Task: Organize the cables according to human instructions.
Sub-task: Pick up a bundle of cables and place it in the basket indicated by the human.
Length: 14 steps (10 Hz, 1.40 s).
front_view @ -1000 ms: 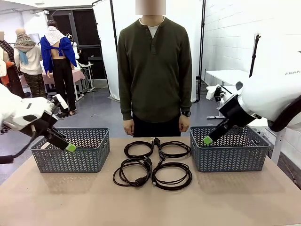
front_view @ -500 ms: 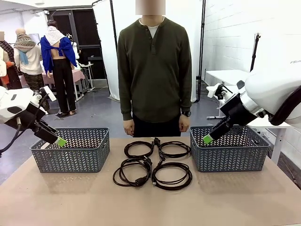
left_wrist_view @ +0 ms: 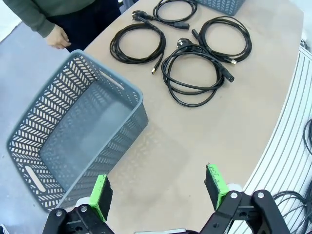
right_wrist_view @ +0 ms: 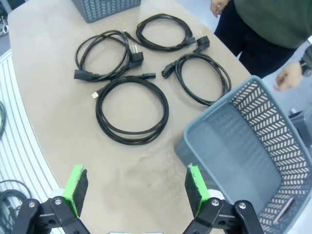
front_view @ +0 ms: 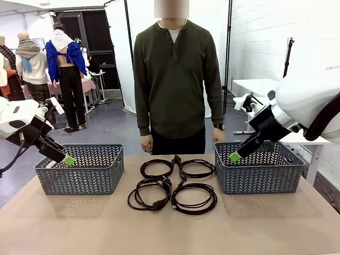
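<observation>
Our left jaws stand spread wide and hold nothing. The left pads (left_wrist_view: 101,195) frame a patch of open worktop (left_wrist_view: 170,146) just off a corner of the left basket (left_wrist_view: 127,92). In the front view these jaws hang in the air by that basket's outer end.

Our right jaws are spread just as wide, also with nothing between them. The right pads (right_wrist_view: 195,190) sit above the worktop beside the near corner of the right basket (right_wrist_view: 214,117). Seen from the front, they are level with its inner rim.

The cables (front_view: 170,195) lie on the worktop between the two baskets. The four black coils form a tight two-by-two cluster: the near pair touch side by side, and the far pair's plug ends meet in the middle, close to the far edge. A gap of open worktop separates the cluster from the left basket, the far right coil lies right up by the right basket, and a broad open strip runs from the near coils to our edge.

The person (front_view: 175,79) stands at the far edge behind the cables, hands (front_view: 146,143) down and well clear of them.
</observation>
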Tool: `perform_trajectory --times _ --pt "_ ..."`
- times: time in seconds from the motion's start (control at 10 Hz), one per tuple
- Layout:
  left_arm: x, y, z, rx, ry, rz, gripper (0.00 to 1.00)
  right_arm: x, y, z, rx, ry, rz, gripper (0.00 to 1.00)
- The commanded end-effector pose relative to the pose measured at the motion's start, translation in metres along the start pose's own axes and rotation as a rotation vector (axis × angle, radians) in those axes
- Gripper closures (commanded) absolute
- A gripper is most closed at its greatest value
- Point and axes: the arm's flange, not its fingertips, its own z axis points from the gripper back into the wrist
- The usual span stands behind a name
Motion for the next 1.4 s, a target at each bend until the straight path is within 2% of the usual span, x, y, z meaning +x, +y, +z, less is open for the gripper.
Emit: perform_trajectory --times 0.0,1.3 --pt "-0.0019 0.0025 -0.0014 -0.009 -0.009 0.007 0.00 -0.0005 -0.0023 -0.0027 0.011 -0.012 0.001 0.00" --pt "-0.0019 0.0025 -0.0014 -0.009 -0.009 0.007 0.00 -0.0005 -0.0023 -0.0027 0.011 -0.012 0.001 0.00"
